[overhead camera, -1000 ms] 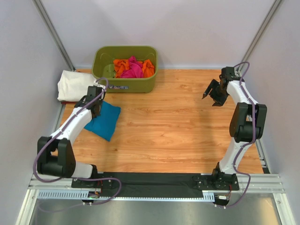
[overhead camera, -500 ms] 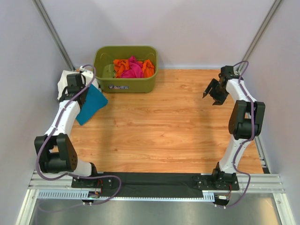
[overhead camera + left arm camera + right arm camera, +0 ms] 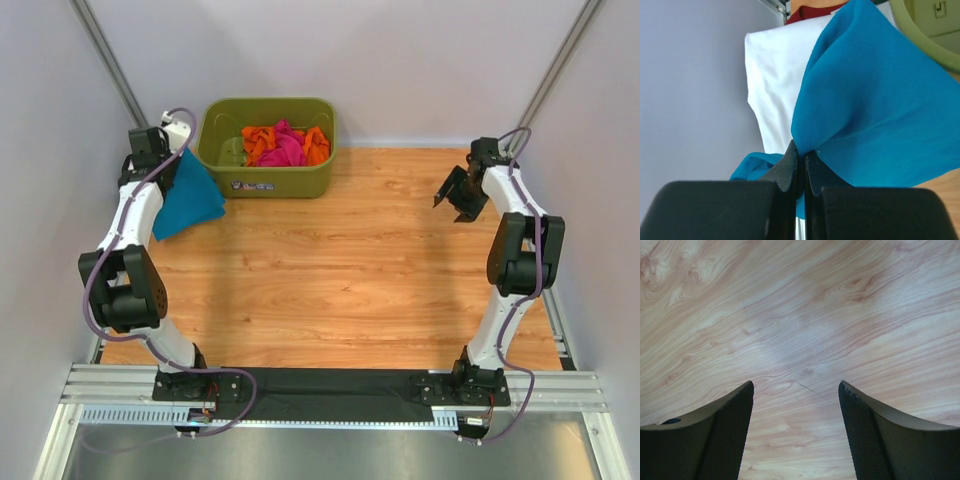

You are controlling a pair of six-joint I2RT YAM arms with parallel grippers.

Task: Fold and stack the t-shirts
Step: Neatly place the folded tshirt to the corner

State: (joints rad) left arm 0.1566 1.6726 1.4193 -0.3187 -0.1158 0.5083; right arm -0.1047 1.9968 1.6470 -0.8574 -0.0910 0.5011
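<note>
My left gripper (image 3: 168,160) is shut on the folded teal-blue t-shirt (image 3: 188,196), which hangs at the far left of the table. In the left wrist view the closed gripper (image 3: 801,151) pinches the teal-blue t-shirt (image 3: 875,100) above the white t-shirt (image 3: 772,80). The arm and the teal-blue t-shirt hide the white t-shirt in the top view. Pink t-shirts (image 3: 285,148) and orange t-shirts (image 3: 262,142) lie crumpled in the olive-green tub (image 3: 270,180). My right gripper (image 3: 447,198) is open and empty above bare wood, as the right wrist view (image 3: 796,390) shows.
The olive-green tub stands at the back of the table, left of centre; its rim (image 3: 925,30) shows in the left wrist view. A red cloth edge (image 3: 812,10) peeks out beyond the white shirt. Grey walls close in the left, back and right sides.
My left gripper has lifted the teal-blue t-shirt off the table and carried it back and left, over the white t-shirt. The right arm has barely moved.
</note>
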